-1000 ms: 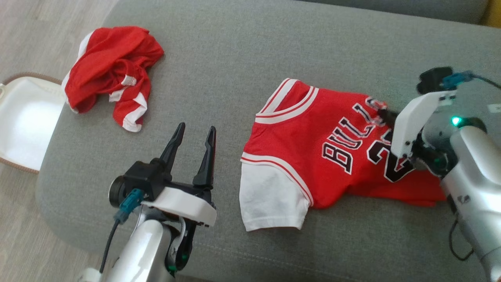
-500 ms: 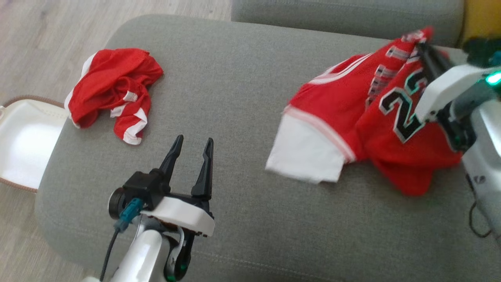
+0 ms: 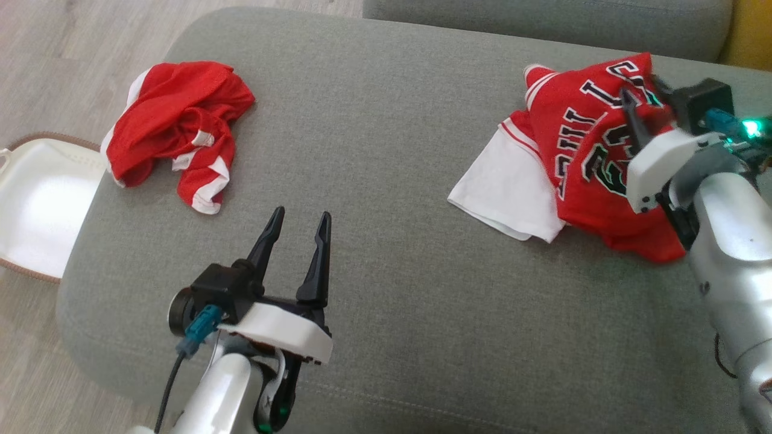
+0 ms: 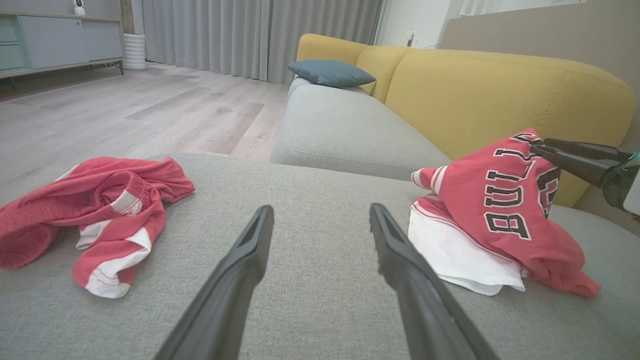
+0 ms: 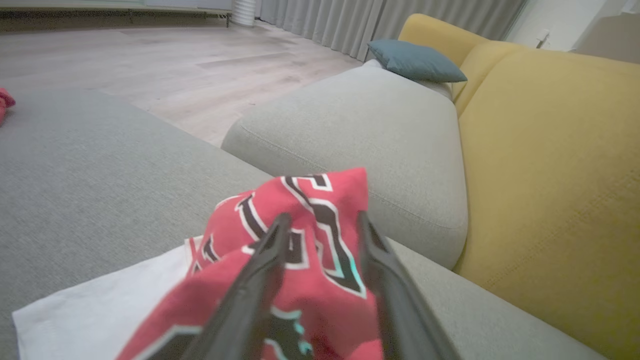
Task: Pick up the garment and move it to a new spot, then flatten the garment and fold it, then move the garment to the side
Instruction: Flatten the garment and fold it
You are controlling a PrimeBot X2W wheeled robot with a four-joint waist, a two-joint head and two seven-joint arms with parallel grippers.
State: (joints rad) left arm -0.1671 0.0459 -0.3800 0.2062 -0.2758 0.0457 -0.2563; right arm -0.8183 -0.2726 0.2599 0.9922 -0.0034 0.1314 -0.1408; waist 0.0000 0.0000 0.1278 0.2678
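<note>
Head view: jersey (image 3: 579, 150) bunched under the right gripper (image 3: 640, 90).
Its fingers stand parted astride the jersey's raised fold; the spread left gripper (image 3: 301, 211) sits well apart from it.

Red jersey (image 3: 579, 157), white sleeve, black lettering. Bunched and peaked up, not flat. Sits at 2 o'clock on grey cushion (image 3: 386, 120).

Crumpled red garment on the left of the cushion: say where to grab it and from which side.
On the crumpled red garment, probably the white-striped hem flap sticking out toward the robot. Come down from above with the left gripper, jaws across it.
</note>
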